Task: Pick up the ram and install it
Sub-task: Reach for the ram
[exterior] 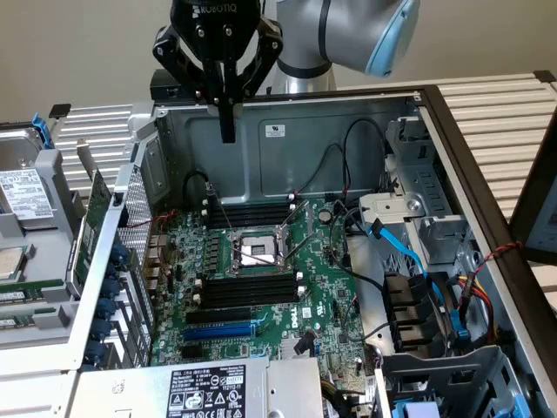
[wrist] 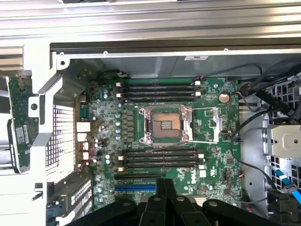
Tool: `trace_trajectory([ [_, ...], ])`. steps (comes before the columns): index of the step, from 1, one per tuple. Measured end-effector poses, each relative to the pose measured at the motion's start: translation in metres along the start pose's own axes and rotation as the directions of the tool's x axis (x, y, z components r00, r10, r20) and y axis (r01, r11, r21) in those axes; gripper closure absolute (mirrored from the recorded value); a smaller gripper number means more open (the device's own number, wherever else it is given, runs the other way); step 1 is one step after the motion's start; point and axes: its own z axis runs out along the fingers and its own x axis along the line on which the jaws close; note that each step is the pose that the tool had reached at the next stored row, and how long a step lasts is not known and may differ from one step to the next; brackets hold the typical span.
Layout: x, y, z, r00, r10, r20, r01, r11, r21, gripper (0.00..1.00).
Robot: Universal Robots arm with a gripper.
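The end effector [exterior: 228, 129], fingers pressed together and gripping nothing, is hovering high above the motherboard in the open computer case [exterior: 305, 165]. The ram [exterior: 90, 222] is sitting in grey holders outside the case, at the exterior view's left edge, well apart from the end effector. Inside the case, the black memory slots [exterior: 248, 287] are appearing empty on the motherboard [exterior: 318, 296]. The ram is likely handling as a light, stiff, fragile board; its long bare edges are offering the safest hold, away from the chips and contact edge.
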Motion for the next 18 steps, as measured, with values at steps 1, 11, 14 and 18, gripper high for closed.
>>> trace_trajectory([
  [1,0.004,-0.0003,0.0000,1.0000,0.000,0.0000,0.000,1.0000,0.0000,0.89],
  [11,0.050,-0.0036,-0.0002,1.0000,0.000,0.0000,0.000,1.0000,0.0000,0.89],
  [14,0.063,-0.0045,-0.0003,1.0000,0.000,0.0000,0.000,1.0000,0.0000,0.89],
  [18,0.082,-0.0059,-0.0003,1.0000,0.000,0.0000,0.000,1.0000,0.0000,0.89],
])
